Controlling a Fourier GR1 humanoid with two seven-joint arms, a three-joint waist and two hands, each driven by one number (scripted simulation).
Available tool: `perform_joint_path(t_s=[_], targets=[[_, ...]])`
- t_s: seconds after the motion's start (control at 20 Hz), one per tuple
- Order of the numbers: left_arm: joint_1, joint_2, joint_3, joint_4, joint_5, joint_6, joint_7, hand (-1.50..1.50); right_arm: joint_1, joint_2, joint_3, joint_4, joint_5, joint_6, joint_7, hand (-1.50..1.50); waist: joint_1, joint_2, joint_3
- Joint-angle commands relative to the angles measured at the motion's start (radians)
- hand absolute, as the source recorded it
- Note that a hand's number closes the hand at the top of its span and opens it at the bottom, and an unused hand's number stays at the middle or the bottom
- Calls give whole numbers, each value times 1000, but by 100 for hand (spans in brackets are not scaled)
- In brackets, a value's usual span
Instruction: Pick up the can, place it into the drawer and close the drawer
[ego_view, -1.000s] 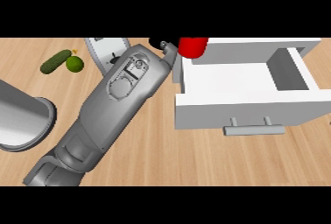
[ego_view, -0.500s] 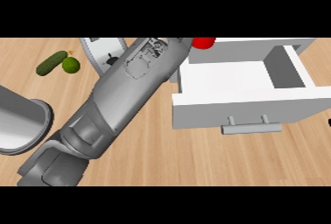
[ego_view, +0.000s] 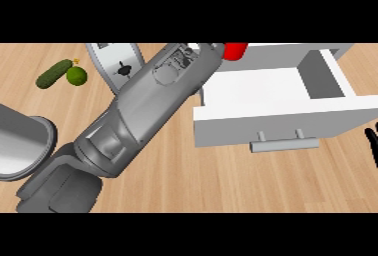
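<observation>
The wooden counter (ego_view: 221, 180) fills the view. A long grey left forearm (ego_view: 140, 115) stretches across it to the top edge. The white drawer (ego_view: 284, 125) stands open beside the arm. A grey round pot (ego_view: 18, 142), maybe a bin, sits at the left. The red can (ego_view: 235, 49) is over the drawer's back corner. The left hand is hidden, so I cannot tell its fingers. The right hand (ego_view: 371, 142) rests with fingers straight at the right edge. A green cucumber (ego_view: 54, 74) and a green lime (ego_view: 76, 75) lie touching.

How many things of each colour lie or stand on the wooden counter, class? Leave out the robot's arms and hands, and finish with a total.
Green: 2, the cucumber and the lime
Red: 0
White: 1, the open drawer
Grey: 2, the pot and the flat panel
Total: 5
</observation>
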Motion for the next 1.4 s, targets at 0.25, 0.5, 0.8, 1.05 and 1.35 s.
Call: perform_joint_path(t_s=[0.25,0.5,0.8,1.05,1.35], targets=[[-1,0,-88,107,62,48,-110,150,-60,-29,-21,10,-12,-8,25,-150,-19,8,0],[-17,0,-140,140,81,68,-120,150,-85,-19,15,27,17,-12,24,-150,-43,15,1],[7,0,-190,171,88,74,-166,150,-116,-49,-23,45,-33,1,38,-150,-50,19,1],[4,0,-230,150,122,129,-113,-150,-112,-45,-2,35,-1,-7,48,-150,-52,13,1],[45,0,-243,164,154,173,-161,-150,-88,-32,21,16,14,4,18,-150,-70,19,1]])
